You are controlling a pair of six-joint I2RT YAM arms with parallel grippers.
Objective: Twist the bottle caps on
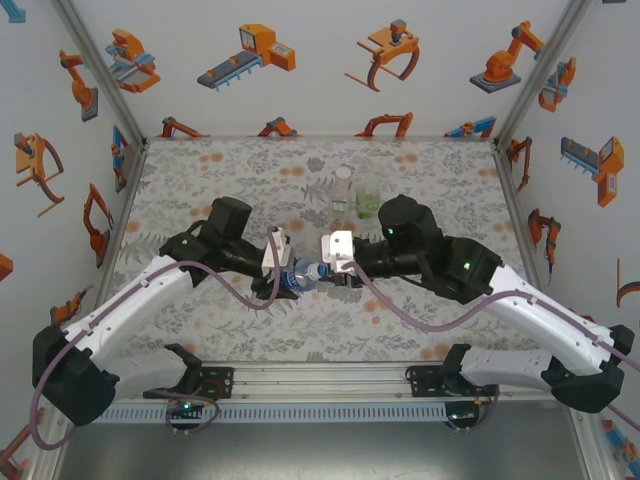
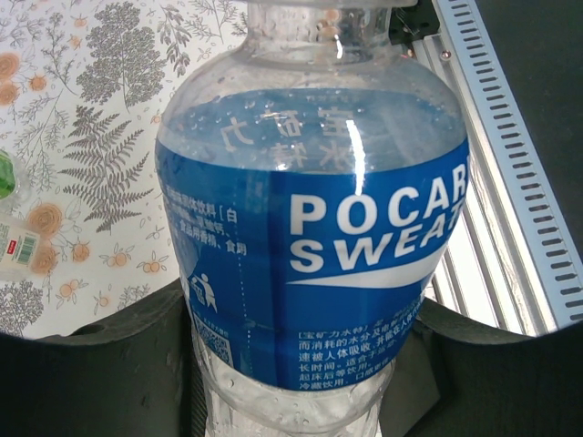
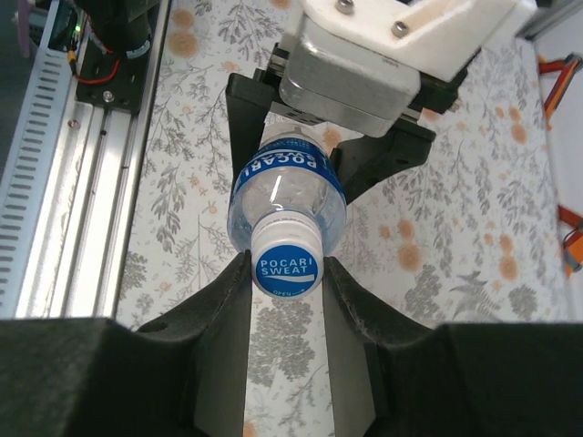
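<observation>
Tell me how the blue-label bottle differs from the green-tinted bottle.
The blue-label bottle lies sideways, clamped by the left end effector; the green-tinted bottle stands upright, unheld, on the table. The blue-label bottle wears a blue wrap; the green-tinted bottle looks green instead. Both are small plastic bottles.

Blue-label bottle (image 2: 310,228) overruns the left wrist view — neck cut by the top edge, base lost between dark fingers (image 2: 91,364). From above, left hand (image 1: 288,275) and right hand (image 1: 325,270) hide most of it; far clear bottle (image 1: 344,195) and green bottle (image 1: 368,200) too small to read.
</observation>
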